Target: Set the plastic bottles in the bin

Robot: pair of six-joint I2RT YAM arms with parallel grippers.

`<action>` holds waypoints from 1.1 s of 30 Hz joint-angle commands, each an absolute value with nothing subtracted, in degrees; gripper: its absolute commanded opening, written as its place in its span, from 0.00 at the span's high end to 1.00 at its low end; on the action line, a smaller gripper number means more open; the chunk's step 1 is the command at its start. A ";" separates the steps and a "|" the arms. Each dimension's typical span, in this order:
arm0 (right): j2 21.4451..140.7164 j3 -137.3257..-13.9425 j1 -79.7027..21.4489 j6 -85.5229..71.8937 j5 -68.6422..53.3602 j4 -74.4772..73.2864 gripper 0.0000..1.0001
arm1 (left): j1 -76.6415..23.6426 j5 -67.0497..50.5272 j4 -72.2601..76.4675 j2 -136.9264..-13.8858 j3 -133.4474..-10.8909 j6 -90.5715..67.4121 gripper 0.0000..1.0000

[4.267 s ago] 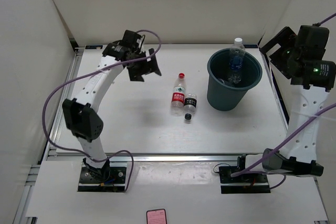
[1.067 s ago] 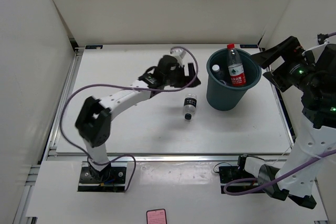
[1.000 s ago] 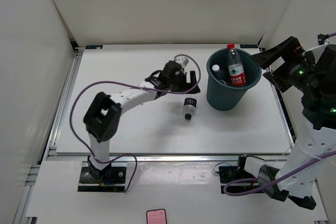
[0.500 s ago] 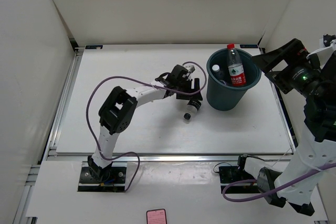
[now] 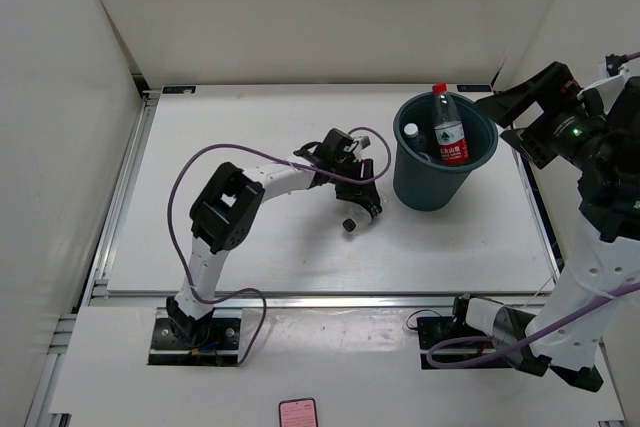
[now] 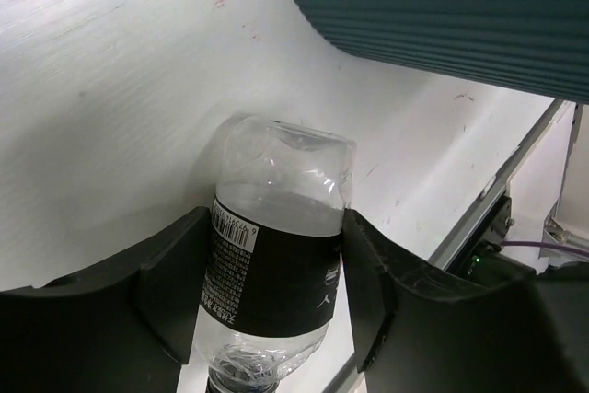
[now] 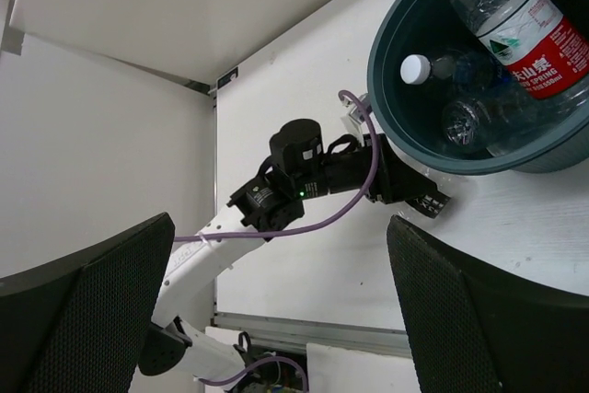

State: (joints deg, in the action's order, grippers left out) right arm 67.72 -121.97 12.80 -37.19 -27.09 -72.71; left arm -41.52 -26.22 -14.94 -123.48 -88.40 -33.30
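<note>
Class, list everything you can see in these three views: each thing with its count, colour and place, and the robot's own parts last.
bin: one, dark teal, upright, right of the table's middle.
red-labelled bottle: one, clear with a red cap, standing in the bin, neck above the rim.
white-capped bottle: one, clear, low inside the bin; perhaps another beside it, hard to tell.
black-labelled bottle: one, clear, just left of the bin.
table: one, white.
pink flat object: one, at the near edge.
cables: purple, one along each arm.
left arm: white and black; left jaws shut on the black-labelled bottle.
right arm: white and black; right jaws open, empty, right of the bin.
</note>
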 commanded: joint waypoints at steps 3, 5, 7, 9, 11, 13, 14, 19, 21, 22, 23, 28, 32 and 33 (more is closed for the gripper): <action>68.99 -122.17 13.10 -37.62 -29.44 -70.40 0.00 | -39.03 -24.79 -17.75 -111.55 -93.59 -31.38 0.51; 68.99 -122.17 13.10 -37.62 -28.83 -70.40 0.00 | -39.02 -22.33 -18.28 -107.95 -99.54 -29.89 0.51; 68.99 -122.17 13.10 -37.62 -28.83 -70.40 0.00 | -38.50 -21.71 -18.28 -107.93 -105.35 -28.75 0.51; 68.99 -122.17 13.10 -37.62 -28.31 -70.40 0.00 | -38.50 -24.50 -18.28 -110.55 -117.03 -28.74 0.51; 68.99 -122.78 13.10 -37.62 -27.78 -70.40 0.00 | -38.50 -27.22 -18.28 -114.50 -125.99 -28.74 0.51; 69.52 -124.10 13.10 -37.62 -27.77 -70.40 0.00 | -39.02 -28.65 -18.90 -119.87 -136.64 -30.58 0.51; 69.52 -124.10 13.10 -37.62 -27.16 -70.40 0.00 | -39.02 -28.65 -18.90 -121.88 -138.41 -31.28 0.51; 68.91 -124.89 13.10 -36.56 -24.88 -70.40 0.00 | -40.34 -29.44 -18.90 -128.14 -144.58 -34.54 0.50; 68.20 -124.89 13.10 -36.04 -24.35 -70.40 0.00 | -41.83 -28.13 -18.90 -128.84 -145.28 -34.54 0.48; 67.51 -124.89 13.10 -36.04 -23.82 -70.40 0.00 | -41.84 -27.52 -18.90 -128.85 -145.28 -34.54 0.48; 67.50 -124.89 13.10 -36.04 -23.21 -70.40 0.00 | -42.36 -27.51 -18.90 -129.37 -145.28 -34.54 0.46; 66.18 -122.97 13.10 -36.04 -23.20 -70.40 0.00 | -42.89 -26.89 -15.74 -134.46 -148.45 -38.58 0.45; 64.95 -121.82 13.10 -36.04 -22.15 -70.40 0.00 | -43.42 -26.89 -10.47 -136.23 -147.39 -41.74 0.39; 64.43 -121.82 13.10 -36.04 -22.15 -70.40 0.00 | -43.94 -26.89 -9.94 -136.23 -147.39 -42.36 0.36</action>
